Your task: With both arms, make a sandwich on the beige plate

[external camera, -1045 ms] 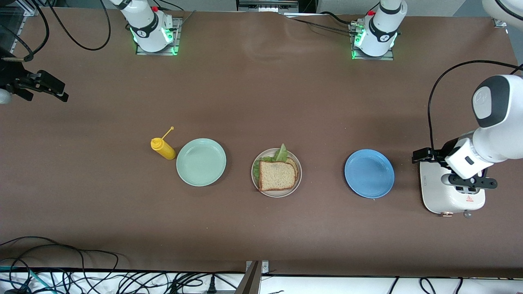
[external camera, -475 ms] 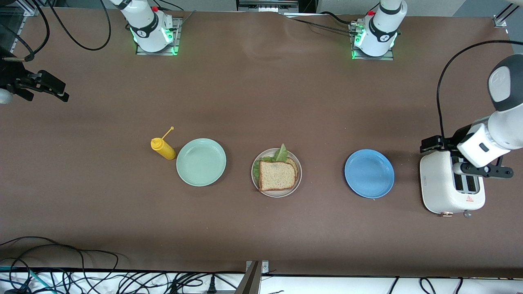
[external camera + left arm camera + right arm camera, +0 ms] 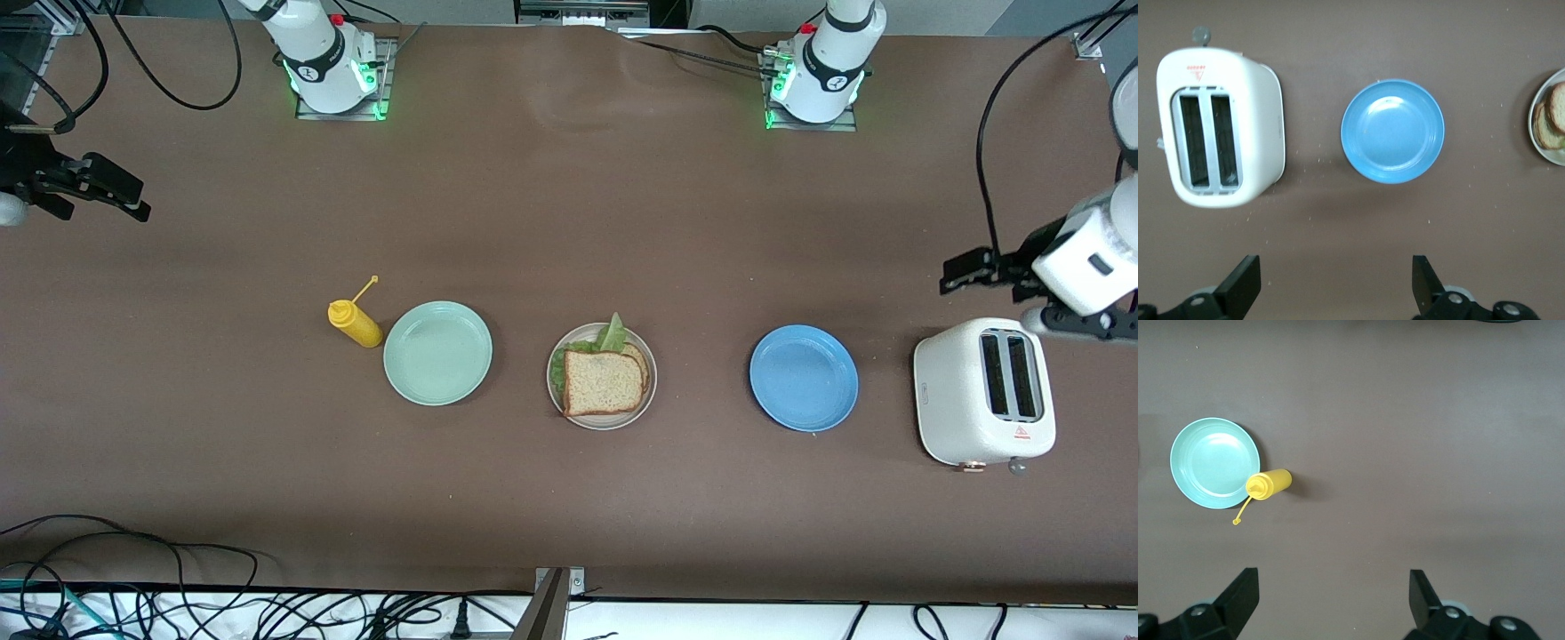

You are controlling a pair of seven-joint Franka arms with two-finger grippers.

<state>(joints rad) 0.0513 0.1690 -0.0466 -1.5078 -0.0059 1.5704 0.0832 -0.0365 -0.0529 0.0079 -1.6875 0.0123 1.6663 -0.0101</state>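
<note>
The sandwich (image 3: 603, 380) is seen finished on the beige plate (image 3: 560, 398), both claws released: left claw (image 3: 1080, 322) over tabletop beside toaster (image 3: 982, 391), right claw (image 3: 93, 188) parked at 9 o'clock.

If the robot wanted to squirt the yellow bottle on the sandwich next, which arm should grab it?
Probably the right arm. The yellow bottle stands toward its end of the table, beside the green plate. The right gripper is open and empty. The left gripper, also open, hangs near the toaster.
</note>
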